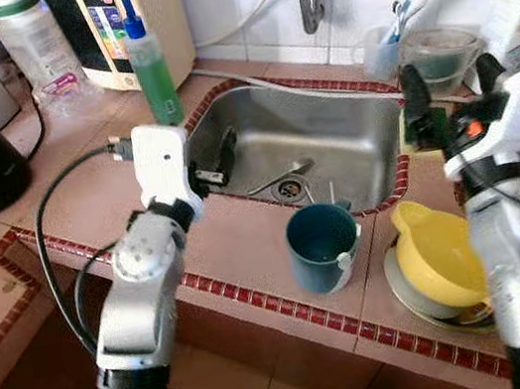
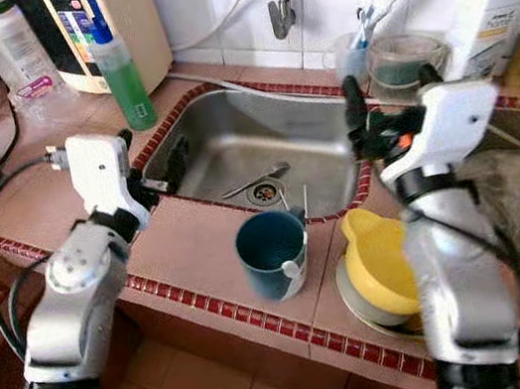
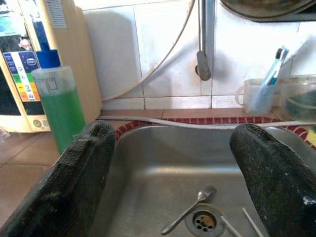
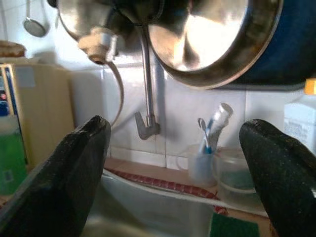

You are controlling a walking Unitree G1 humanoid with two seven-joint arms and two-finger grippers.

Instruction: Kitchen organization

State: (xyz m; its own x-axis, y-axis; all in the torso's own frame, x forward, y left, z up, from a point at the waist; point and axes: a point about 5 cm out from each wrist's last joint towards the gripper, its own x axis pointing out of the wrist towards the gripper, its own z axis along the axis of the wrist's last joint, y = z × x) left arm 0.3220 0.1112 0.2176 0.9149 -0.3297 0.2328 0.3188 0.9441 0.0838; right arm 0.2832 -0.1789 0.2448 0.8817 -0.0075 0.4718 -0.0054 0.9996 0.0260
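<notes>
A steel sink set in the tiled table holds a fork beside its drain. A teal cup stands on the near rim, a yellow bowl just beside it. The left hand hangs open, empty, over the sink's left edge; the right hand is open above its right edge, near a green sponge.
</notes>
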